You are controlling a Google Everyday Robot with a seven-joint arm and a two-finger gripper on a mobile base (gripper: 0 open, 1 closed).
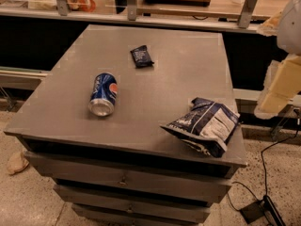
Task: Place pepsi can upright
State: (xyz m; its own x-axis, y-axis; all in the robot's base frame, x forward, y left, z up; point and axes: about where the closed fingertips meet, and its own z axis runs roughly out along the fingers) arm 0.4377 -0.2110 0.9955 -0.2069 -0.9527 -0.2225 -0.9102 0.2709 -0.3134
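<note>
The pepsi can lies on its side on the grey cabinet top, left of the middle. Its silver end faces the front edge and its round logo faces up and to the right. My gripper hangs at the right edge of the view, beyond the cabinet's right side, well away from the can and holding nothing that I can see.
A small dark snack packet lies behind the can toward the back. A blue-and-white crinkled chip bag lies at the front right corner. A counter with metal brackets runs behind the cabinet. Cables lie on the floor at the right.
</note>
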